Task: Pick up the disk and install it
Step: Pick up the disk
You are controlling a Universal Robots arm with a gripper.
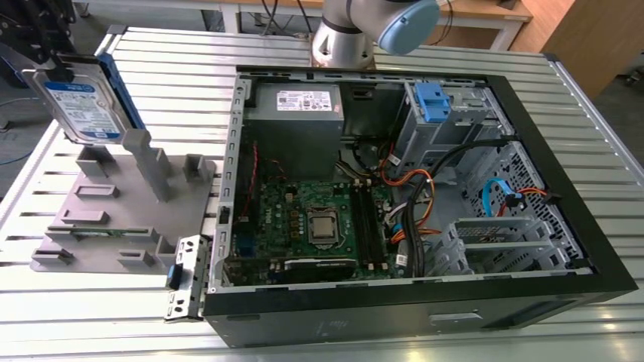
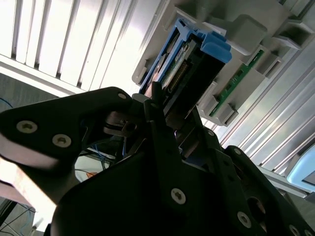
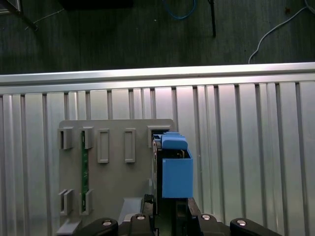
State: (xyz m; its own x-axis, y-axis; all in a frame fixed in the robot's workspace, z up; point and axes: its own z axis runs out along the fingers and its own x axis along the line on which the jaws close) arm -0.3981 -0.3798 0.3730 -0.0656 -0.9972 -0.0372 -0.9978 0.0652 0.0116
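Note:
The disk [image 1: 86,105] is a silver drive with a white-and-blue label in a blue bracket. It stands on edge above the far end of the grey holder [image 1: 111,204], at the exterior view's left. My gripper [image 1: 59,74] grips its upper end, fingers shut on both flat sides. In both wrist views the disk [image 3: 175,172] [image 2: 194,61] runs out from between my black fingers [image 2: 156,115] toward the holder [image 3: 113,182]. I cannot tell whether its lower edge still touches the holder's slot.
The open computer case [image 1: 563,188] lies at the exterior view's right, holding a motherboard [image 1: 312,219], a grey metal box [image 1: 297,105], cables and a drive bay with a bare blue clip [image 1: 430,102]. A green memory stick [image 1: 96,232] sits in the holder. The table [image 1: 151,68] is slatted aluminium.

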